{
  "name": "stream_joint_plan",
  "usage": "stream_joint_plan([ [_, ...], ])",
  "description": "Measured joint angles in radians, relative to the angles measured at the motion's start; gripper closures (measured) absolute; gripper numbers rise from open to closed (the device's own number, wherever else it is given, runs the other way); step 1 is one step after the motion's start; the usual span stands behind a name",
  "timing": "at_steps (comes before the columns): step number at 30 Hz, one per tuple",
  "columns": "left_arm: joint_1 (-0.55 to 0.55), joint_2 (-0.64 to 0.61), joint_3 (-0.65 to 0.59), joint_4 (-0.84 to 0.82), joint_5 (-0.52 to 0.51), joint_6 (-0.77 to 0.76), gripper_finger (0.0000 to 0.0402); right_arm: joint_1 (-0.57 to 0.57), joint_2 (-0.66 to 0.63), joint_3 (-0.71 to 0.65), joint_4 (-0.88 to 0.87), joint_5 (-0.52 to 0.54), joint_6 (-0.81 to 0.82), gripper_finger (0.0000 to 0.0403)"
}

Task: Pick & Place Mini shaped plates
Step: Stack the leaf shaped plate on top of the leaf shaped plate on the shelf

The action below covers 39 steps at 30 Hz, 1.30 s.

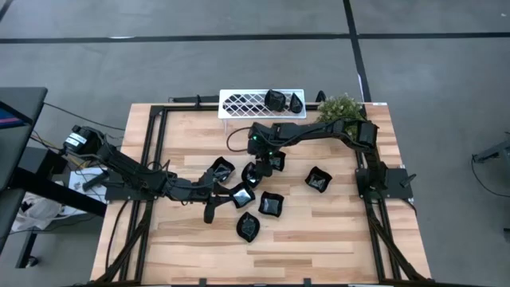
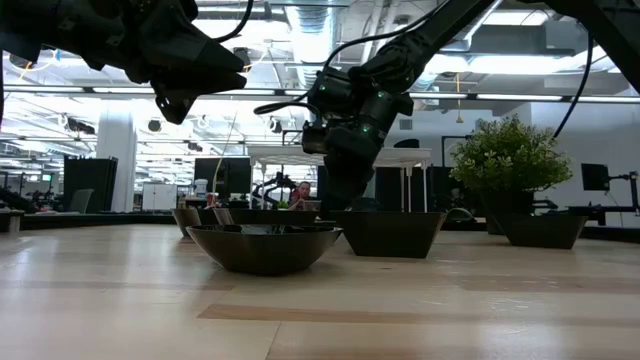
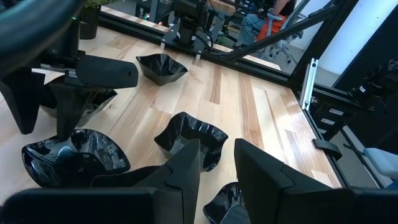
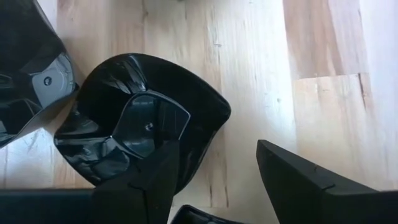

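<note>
High view shows a wooden worktop (image 1: pixel 319 239) with 2 dark arms over it. Small shiny black plates lie in a bunch near the middle. I count 7 there, with one under the right arm (image 1: pixel 256 172). They sit close, and some look like they touch, but I cannot be sure.

At the far edge stands a white rack (image 1: pixel 261 104). 2 more black plates (image 1: pixel 284 100) rest on it, side by side. A green plant (image 1: pixel 341 109) sits just beside the rack, at the far right corner.

The right tool (image 1: pixel 261 167) points down over the bunch. In the right wrist view its 2 fingers (image 4: pixel 146 186) stand wide apart. One finger hangs over the edge of a teardrop plate (image 4: pixel 143 118) that lies flat on the wood. The other finger is over bare wood. Nothing is in its grip.

The left tool (image 1: pixel 210 209) reaches in from the left side, next to the plates. In the left wrist view its fingers (image 3: pixel 186 168) have a small gap and hold nothing. A wavy plate (image 3: pixel 189 138) lies just past the tips.

Low view shows one dish (image 2: pixel 264 245) close up, with the right tool (image 2: pixel 345 190) hanging down behind it. Far behind the worktop a person (image 2: pixel 300 195) is in the room.
</note>
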Motion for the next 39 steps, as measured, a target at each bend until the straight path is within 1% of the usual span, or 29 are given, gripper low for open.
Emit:
stream_joint_plan([
  [30, 0.000, 0.000, 0.000, 0.004, 0.000, 0.000, 0.0300, 0.012, 0.001, 0.000, 0.011, 0.018, 0.022, 0.0193],
  [39, 0.000, 0.000, 0.000, 0.005, 0.000, 0.000, 0.0300, 0.013, 0.001, -0.001, 0.023, 0.038, 0.019, 0.0193],
])
